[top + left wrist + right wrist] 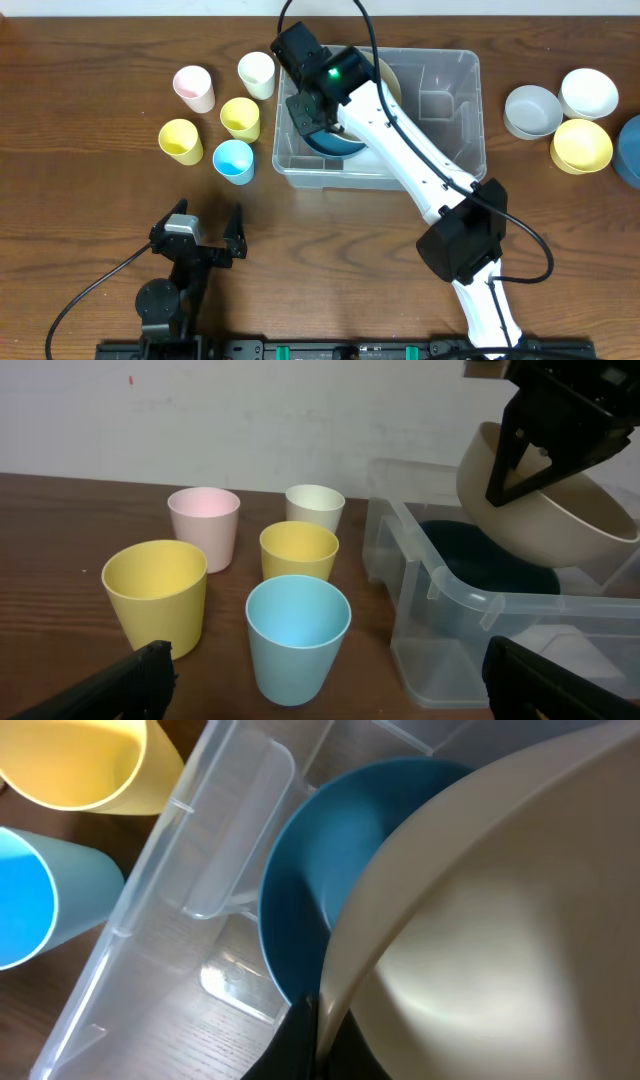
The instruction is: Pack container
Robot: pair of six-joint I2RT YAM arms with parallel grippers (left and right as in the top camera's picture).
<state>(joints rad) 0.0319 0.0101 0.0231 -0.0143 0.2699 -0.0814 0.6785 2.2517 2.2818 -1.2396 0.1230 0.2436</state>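
Holding a cream bowl (pixel 540 525) tilted, right gripper (pixel 308 113) fingers clamped on its rim, above the blue bowl (pixel 300 900) inside the container (pixel 476 120), mid-worktop (pixel 100 220).
Risk: the bowl could slip, or catch the wall if released askew.
Left gripper (pixel 203 228): fingers apart, empty.
Cups (pixel 240 118): five.
Loose bowls (pixel 531 110): four.

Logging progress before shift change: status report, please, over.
Left gripper open, empty. Right gripper shut on beige bowl, above container. Dark blue bowl already inside, beneath it. No obstruction seen.
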